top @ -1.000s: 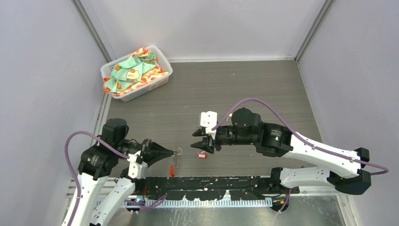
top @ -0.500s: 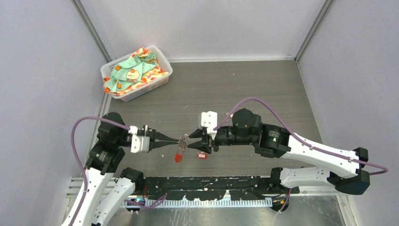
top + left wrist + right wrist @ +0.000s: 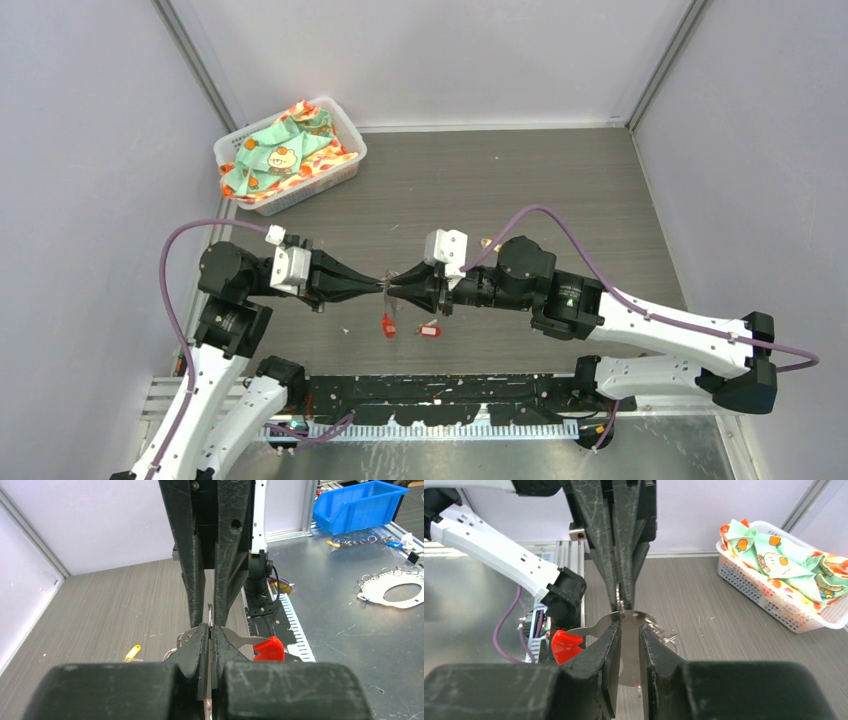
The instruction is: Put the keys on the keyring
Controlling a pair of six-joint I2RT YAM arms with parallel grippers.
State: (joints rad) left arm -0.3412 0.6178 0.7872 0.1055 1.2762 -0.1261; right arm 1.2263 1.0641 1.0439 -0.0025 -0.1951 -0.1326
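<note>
left pincer [image 3: 376, 285] clenched on keyring [image 3: 387, 323] | right pincer [image 3: 397, 289] narrowly parted astride it, grip unclear | keyring hangs below tips, red end lowest

Grey wood-grain table [image 3: 560, 180] — white basket [image 3: 310, 187] far left, red-tagged key [image 3: 429, 330] near front, yellow-tagged key [image 3: 132, 653]

A white basket [image 3: 312, 187] of patterned cloth [image 3: 285, 150] sits in the table's [image 3: 520, 190] far-left corner.

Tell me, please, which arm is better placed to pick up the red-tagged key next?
Right, probably. The left gripper is shut on the keyring, holding it up, while the red-tagged key lies on the table closest to the right gripper.
</note>
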